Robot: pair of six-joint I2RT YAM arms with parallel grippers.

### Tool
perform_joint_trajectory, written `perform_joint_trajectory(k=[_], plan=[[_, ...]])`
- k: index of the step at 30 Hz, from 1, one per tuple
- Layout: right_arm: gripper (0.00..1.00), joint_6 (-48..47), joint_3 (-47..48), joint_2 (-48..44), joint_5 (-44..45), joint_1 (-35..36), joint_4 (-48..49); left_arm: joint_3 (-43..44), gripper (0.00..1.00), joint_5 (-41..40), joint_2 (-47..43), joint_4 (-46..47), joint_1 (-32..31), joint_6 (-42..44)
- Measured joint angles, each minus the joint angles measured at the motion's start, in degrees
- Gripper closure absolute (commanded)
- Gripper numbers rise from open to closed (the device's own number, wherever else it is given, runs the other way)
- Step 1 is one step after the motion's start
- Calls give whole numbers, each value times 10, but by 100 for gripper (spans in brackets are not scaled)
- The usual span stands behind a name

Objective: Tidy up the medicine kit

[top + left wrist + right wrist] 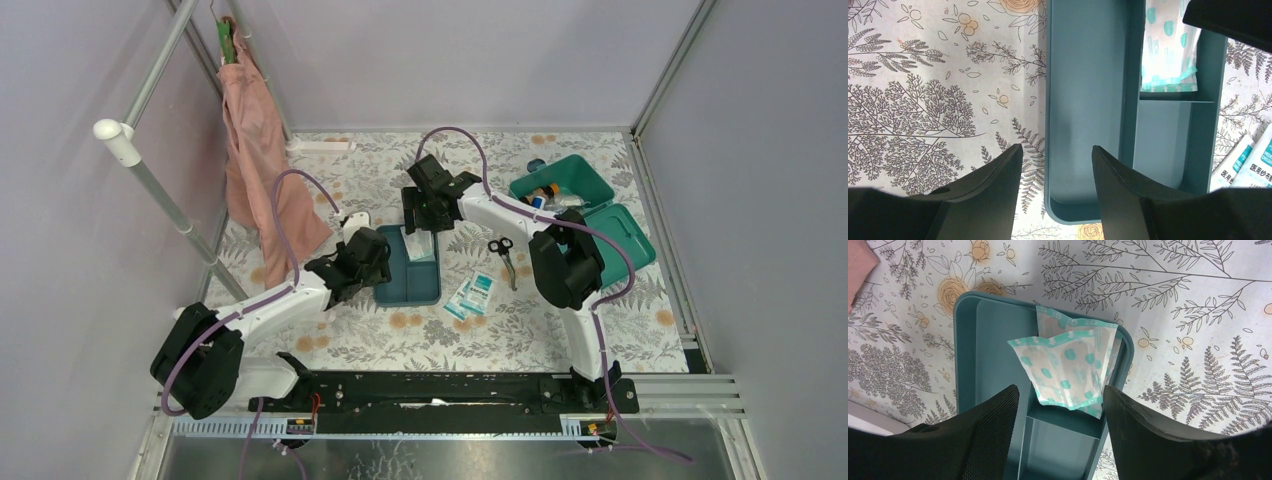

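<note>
The teal-green medicine kit stands open at the back right, bottles and small items inside. A darker divided tray lies mid-table and holds two white packets with teal dots in its far compartment; they also show in the left wrist view. My right gripper hovers open and empty just above those packets. My left gripper is open and empty at the tray's left edge, one finger over the cloth, the other over the long compartment.
Scissors and white-and-teal sachets lie on the floral cloth between the tray and the kit. A pink cloth hangs from a pole at the back left. A white strip lies by the back wall.
</note>
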Motion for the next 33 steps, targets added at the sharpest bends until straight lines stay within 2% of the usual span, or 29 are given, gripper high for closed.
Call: perform_joint_trajectory(k=[7, 9, 14, 26, 33], plan=[[29, 3, -1, -8, 7, 0, 13, 0, 39, -2, -8, -4, 0, -1], [32, 4, -1, -10, 7, 0, 16, 0, 39, -4, -13, -5, 0, -2], [50, 0, -1, -12, 0, 0, 24, 0, 39, -9, -20, -5, 0, -4], [60, -11, 8, 13, 3, 0, 36, -3, 39, -10, -20, -6, 0, -5], [62, -21, 1, 29, 26, 0, 62, -3, 39, -9, -17, -6, 0, -4]])
